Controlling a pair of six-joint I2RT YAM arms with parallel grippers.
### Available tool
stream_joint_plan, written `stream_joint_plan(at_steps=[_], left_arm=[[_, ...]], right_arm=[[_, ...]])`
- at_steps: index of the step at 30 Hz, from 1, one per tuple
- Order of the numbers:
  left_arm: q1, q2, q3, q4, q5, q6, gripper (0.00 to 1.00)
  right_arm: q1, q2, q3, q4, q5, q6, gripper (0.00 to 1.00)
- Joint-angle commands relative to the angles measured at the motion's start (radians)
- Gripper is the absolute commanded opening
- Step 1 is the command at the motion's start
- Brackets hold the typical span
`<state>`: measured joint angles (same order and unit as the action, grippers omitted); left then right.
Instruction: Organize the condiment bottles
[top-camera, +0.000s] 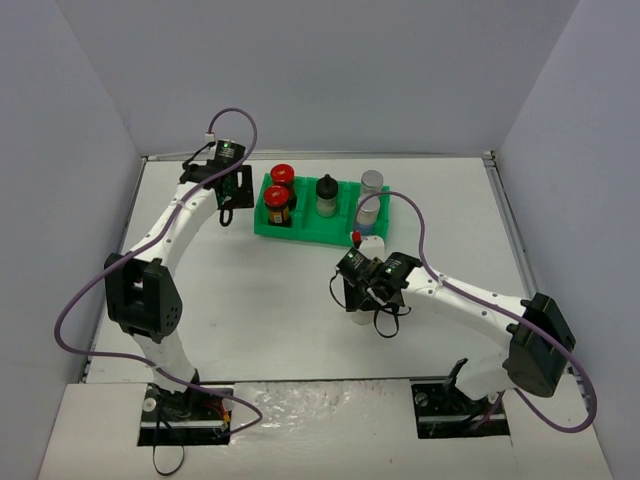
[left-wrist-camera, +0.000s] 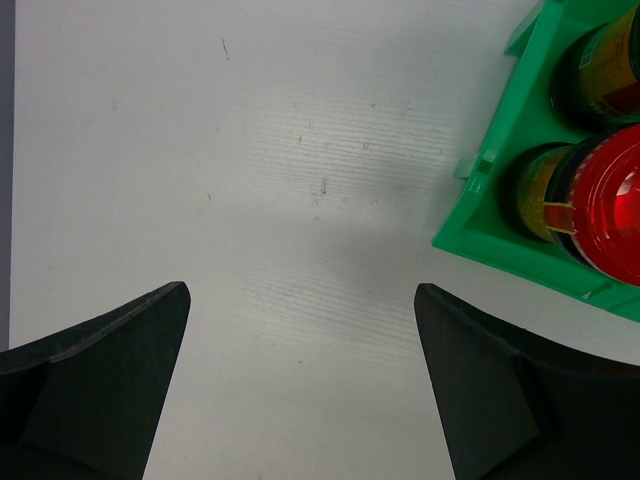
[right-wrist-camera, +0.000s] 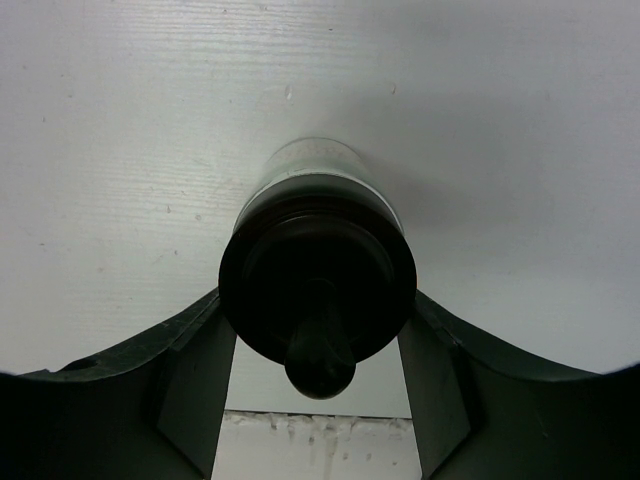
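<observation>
From above, the green tray (top-camera: 305, 231) is sitting toward the far side of the table (top-camera: 250, 300), with its three compartments running left to right. The left compartment is holding the far red-capped jar (top-camera: 283, 173) and the near red-capped jar (top-camera: 277, 196). The middle black-capped jar (top-camera: 327, 192) is standing alone in the centre one. The far silver-capped jar (top-camera: 372, 181) and the near silver-capped jar (top-camera: 367, 213) are sharing the right one. The left gripper (top-camera: 233, 208) is hanging just beside the tray's left end. The right gripper (top-camera: 360, 300) is sitting on the near side of the tray, below its right end, with the held black-capped jar (top-camera: 361, 319) showing pale beneath it – out of the tray and apart from the other five.

In the left wrist view, the two dark fingers (left-wrist-camera: 100, 380) are standing wide apart with only bare table between them. A corner of the tray is showing at the right edge, with both red-capped jars in it.

In the right wrist view, the fingers (right-wrist-camera: 190, 380) are pressing against either side of the held jar's black cap (its pale body is pointing away toward the table). The grip is closed on it – I cannot tell whether its base is touching the surface.
</observation>
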<state>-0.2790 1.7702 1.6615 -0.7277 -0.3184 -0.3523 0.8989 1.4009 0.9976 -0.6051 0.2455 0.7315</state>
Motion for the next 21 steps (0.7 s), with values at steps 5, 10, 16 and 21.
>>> stream_joint_plan(at_steps=[5,10,16,21], left_arm=[[0.008,-0.057,0.024,0.033,-0.013,-0.004,0.94],[0.008,-0.053,0.033,0.028,-0.01,-0.008,0.94],[0.008,-0.048,0.042,0.022,-0.011,-0.008,0.94],[0.008,-0.048,0.047,0.018,-0.016,-0.005,0.94]], right_arm=[[0.017,0.042,0.221,-0.007,0.11,-0.072,0.0],[0.014,0.174,0.451,-0.006,0.167,-0.162,0.0],[-0.023,0.344,0.615,0.06,0.168,-0.228,0.0],[-0.083,0.42,0.709,0.111,0.134,-0.265,0.0]])
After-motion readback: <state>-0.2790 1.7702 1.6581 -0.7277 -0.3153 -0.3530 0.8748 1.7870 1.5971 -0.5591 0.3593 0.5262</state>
